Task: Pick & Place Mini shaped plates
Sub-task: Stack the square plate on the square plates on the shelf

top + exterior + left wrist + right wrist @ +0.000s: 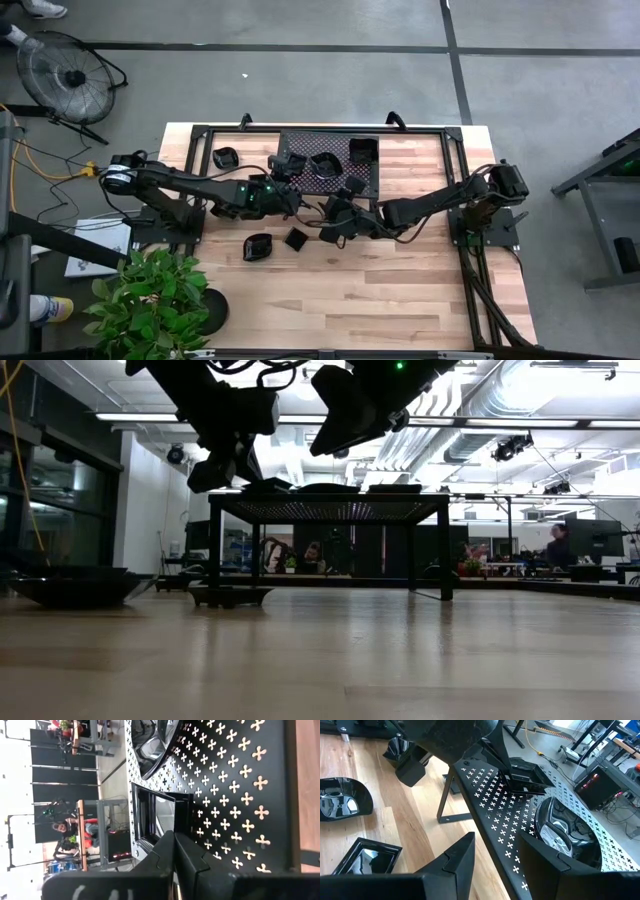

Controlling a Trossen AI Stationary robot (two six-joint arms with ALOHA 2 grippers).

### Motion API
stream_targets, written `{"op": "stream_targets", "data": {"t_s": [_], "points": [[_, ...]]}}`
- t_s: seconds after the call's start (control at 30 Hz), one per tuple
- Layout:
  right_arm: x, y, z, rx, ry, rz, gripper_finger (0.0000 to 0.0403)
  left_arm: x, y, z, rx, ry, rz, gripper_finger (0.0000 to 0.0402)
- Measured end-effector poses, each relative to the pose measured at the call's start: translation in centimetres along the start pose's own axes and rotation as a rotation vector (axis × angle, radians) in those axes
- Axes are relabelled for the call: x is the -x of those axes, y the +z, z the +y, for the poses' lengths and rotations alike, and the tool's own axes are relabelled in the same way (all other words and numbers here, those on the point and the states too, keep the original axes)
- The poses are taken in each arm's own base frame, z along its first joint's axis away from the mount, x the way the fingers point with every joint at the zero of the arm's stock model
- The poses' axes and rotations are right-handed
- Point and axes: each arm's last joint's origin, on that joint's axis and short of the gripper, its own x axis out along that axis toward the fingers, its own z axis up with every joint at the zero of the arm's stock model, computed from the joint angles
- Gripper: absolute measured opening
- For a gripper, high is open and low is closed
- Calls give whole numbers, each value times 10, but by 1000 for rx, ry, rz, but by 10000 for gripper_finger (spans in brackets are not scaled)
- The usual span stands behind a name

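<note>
A black perforated rack [330, 170] stands at the table's far middle. On it rest a square mini plate [527, 777] at its left end, a round one [565, 832] in the middle and another square one [362, 150] at the right. My left gripper [174, 834] is shut, its tips at the left square plate's rim [170, 800]. My right gripper [500, 870] hangs open above the rack's near edge with nothing between its fingers. A round plate [340, 802] and a square plate [365, 857] lie on the table's wood. My left gripper has its shut fingertips [511, 770] at the near rim of the left square plate, slanting down from the table's left. The plate sits flat on the rack. Whether the tips touch the rim, I cannot tell.
Another small plate [226, 157] lies on the table left of the rack. A potted plant [150, 300] stands at the near left corner. Bare wood stretches across the table's near half [380, 290]. A person sits far off in the room [560, 550].
</note>
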Motion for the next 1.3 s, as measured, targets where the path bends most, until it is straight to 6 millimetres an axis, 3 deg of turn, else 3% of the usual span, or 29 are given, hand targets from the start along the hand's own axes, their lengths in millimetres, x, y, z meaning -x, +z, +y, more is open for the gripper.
{"op": "stream_targets", "data": {"t_s": [0.63,1.0,1.3], "points": [[0,0,0,3,0,0,142,0,-2,-2,-20,-29,0,2],[0,0,0,3,1,0,142,0,-2,-1,-4,-12,9,53],[0,0,0,4,1,1,142,0,-1,-1,-30,-15,6,60]]}}
